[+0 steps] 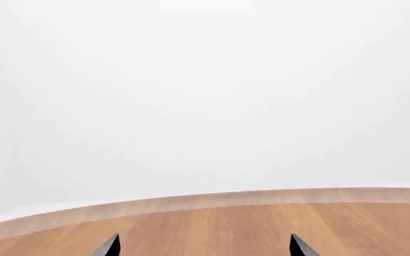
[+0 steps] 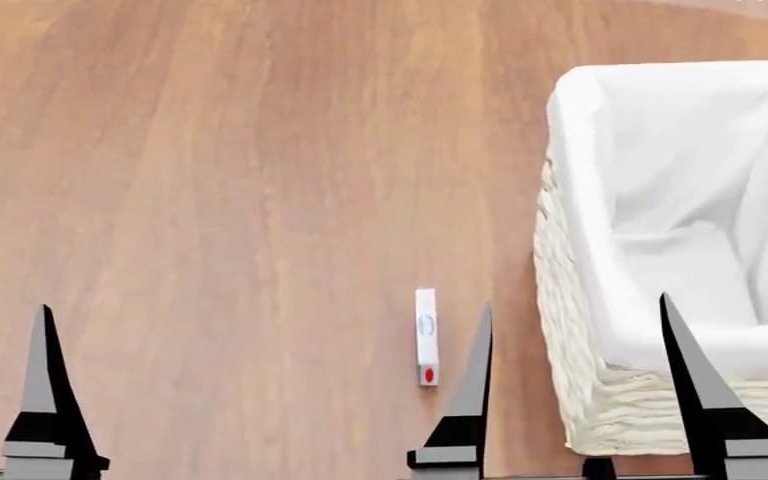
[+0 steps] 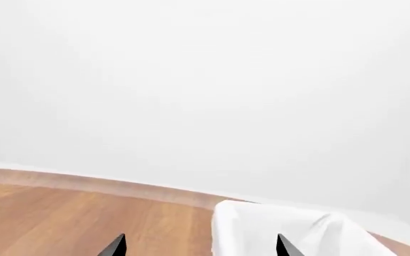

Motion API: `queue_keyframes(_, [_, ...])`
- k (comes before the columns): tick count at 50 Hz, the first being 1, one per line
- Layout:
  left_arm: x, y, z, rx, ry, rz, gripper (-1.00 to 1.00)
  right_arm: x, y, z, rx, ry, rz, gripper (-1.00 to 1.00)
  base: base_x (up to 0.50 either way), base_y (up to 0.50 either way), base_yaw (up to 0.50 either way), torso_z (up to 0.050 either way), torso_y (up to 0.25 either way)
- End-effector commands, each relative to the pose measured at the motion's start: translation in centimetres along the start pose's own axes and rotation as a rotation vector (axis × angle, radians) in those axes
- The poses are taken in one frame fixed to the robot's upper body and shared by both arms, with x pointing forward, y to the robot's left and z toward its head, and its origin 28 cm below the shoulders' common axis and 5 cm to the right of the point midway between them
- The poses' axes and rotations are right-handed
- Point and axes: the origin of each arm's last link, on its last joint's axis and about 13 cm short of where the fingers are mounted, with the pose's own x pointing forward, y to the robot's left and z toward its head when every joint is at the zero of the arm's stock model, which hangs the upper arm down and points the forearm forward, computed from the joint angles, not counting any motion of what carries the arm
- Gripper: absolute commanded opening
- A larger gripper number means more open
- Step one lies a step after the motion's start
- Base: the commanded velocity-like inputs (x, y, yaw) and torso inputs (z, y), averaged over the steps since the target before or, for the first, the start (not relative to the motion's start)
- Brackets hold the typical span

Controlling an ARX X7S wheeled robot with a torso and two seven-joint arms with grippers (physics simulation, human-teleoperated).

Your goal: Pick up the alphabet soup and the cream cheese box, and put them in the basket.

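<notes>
Cream cheese box [image 2: 426, 337] lay untouched on the bench [image 2: 224, 200] just outside the right jaws [image 2: 574, 345], which gaped wide and empty like the left, the basket [image 2: 584, 400] beyond held nothing visible, and no soup can showed.

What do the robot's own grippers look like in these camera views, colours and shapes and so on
Each gripper ends in long, thin, black fingers tapering to sharp points, like narrow blades. In the head view, the right gripper shows two such fingers rising from stepped black and grey base blocks; only one finger of the left gripper is visible there. No cables or markings show. The arms themselves are out of view.
</notes>
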Motion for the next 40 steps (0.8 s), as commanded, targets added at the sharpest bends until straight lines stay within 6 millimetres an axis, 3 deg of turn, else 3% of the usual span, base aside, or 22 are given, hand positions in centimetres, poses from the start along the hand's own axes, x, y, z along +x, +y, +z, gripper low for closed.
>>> queue_keyframes(1, [0.04, -0.01, -0.15, 0.005, 0.003, -0.001, 1.00, 0.05, 0.02, -0.14, 0.000, 0.004, 0.002, 1.00, 0.00, 0.00, 0.00, 0.000, -0.176])
queue_keyframes(40, [0.08, -0.03, -0.32, 0.007, 0.001, 0.005, 1.00, 0.20, 0.08, -0.58, 0.004, 0.016, 0.002, 1.00, 0.00, 0.00, 0.00, 0.000, -0.161])
